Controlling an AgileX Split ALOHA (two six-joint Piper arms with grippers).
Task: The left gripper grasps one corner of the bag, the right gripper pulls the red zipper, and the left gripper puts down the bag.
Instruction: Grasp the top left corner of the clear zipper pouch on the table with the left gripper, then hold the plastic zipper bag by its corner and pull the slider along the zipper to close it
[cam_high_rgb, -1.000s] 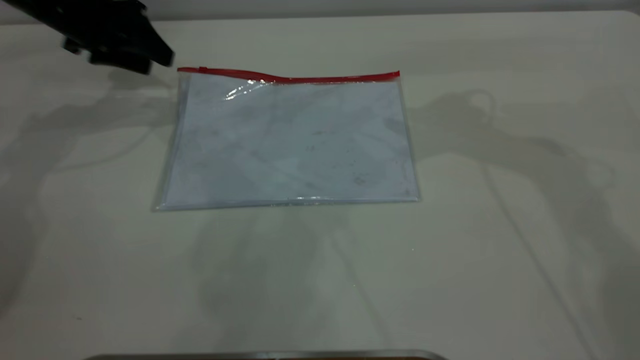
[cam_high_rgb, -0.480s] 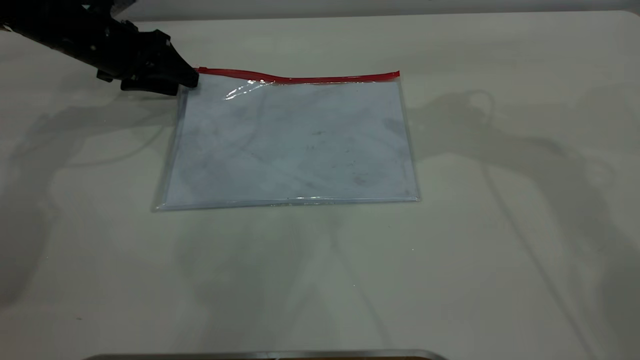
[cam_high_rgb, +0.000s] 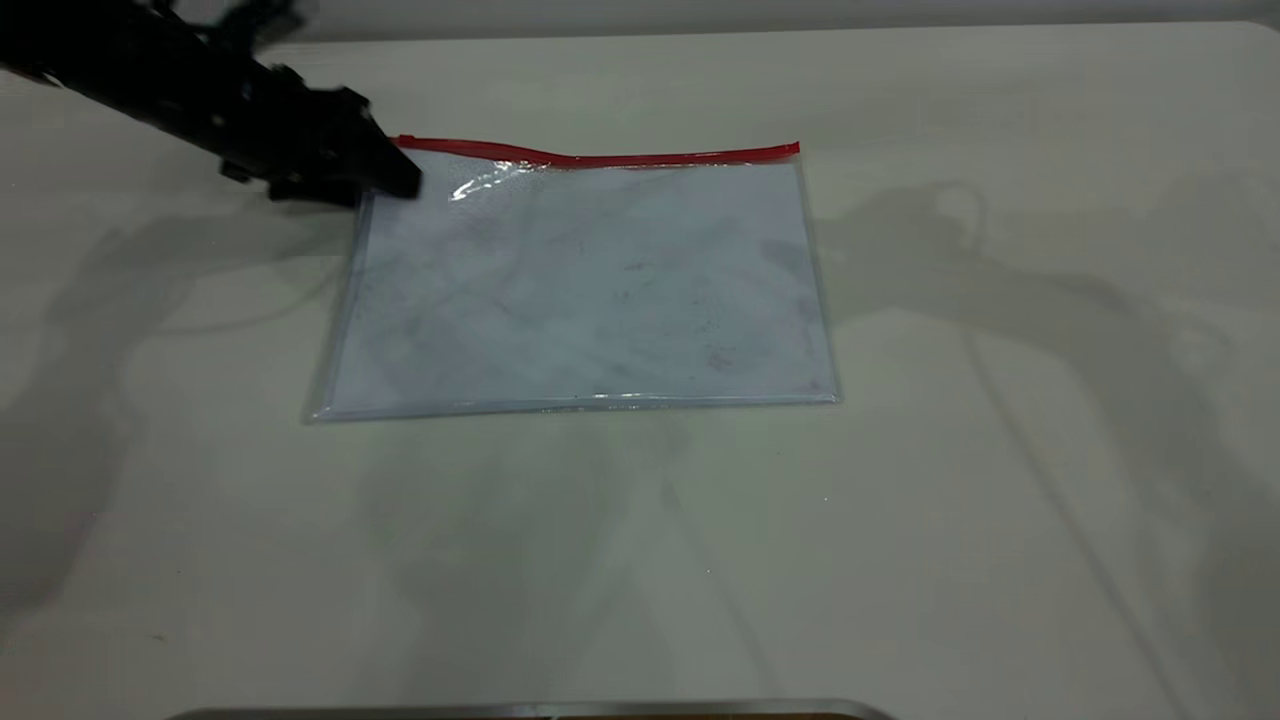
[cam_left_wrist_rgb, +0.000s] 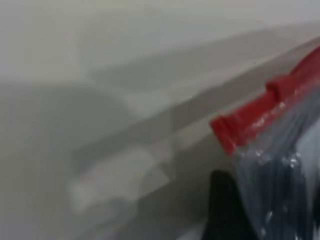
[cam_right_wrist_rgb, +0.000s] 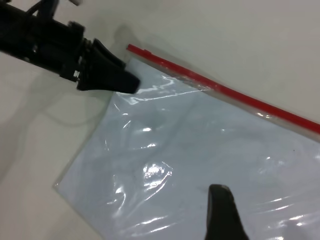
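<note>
The bag (cam_high_rgb: 590, 280) lies flat on the table, a clear pouch with a pale blue-white sheet inside. The red zipper (cam_high_rgb: 620, 157) runs along its far edge, and its end shows in the left wrist view (cam_left_wrist_rgb: 250, 120). My left gripper (cam_high_rgb: 395, 180) is at the bag's far left corner, open, with the plastic between its jaws (cam_left_wrist_rgb: 260, 210). It also shows in the right wrist view (cam_right_wrist_rgb: 127, 80). My right gripper (cam_right_wrist_rgb: 265, 225) is out of the exterior view. It hovers open and empty above the bag (cam_right_wrist_rgb: 200, 140), with one finger (cam_right_wrist_rgb: 222, 212) in sight.
The pale table (cam_high_rgb: 900, 520) stretches wide on every side of the bag. A grey metal edge (cam_high_rgb: 540, 710) runs along the near border. Arm shadows fall on the table left and right of the bag.
My left gripper has come down from the far left and moved right onto the bag's far left corner, covering the zipper's end. The bag has not moved.
</note>
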